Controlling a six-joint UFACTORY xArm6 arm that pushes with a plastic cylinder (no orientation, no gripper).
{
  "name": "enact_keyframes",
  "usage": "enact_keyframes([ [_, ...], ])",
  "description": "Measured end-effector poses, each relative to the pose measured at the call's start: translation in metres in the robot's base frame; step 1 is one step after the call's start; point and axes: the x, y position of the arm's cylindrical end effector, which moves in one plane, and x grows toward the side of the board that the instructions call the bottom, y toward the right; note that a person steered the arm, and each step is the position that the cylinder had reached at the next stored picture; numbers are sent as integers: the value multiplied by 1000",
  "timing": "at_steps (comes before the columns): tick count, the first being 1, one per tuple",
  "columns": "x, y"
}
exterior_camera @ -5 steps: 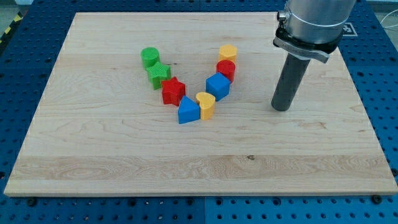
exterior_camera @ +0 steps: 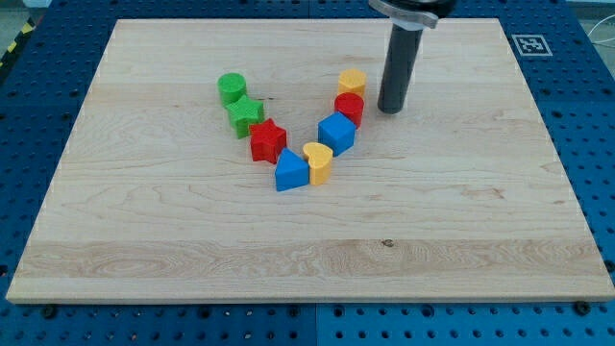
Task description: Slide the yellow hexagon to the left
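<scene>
The yellow hexagon [exterior_camera: 353, 81] sits on the wooden board [exterior_camera: 144, 240] at the upper end of a V-shaped line of blocks, touching a red cylinder [exterior_camera: 349, 108] just below it. My tip [exterior_camera: 389, 109] rests on the board a short way to the right of the red cylinder, below and right of the yellow hexagon, with a small gap to both.
The V of blocks runs down from the red cylinder: a blue cube [exterior_camera: 336, 132], a yellow heart [exterior_camera: 317, 161], a blue block [exterior_camera: 290, 170], a red star [exterior_camera: 267, 140], a green star [exterior_camera: 244, 114], a green cylinder [exterior_camera: 232, 88].
The rod has moved up and to the left, from well right of the blocks to close beside the red cylinder. No block has moved.
</scene>
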Motion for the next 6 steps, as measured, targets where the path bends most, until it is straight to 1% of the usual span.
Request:
enact_keyframes([
  [2, -24, -36],
  [6, -30, -94],
])
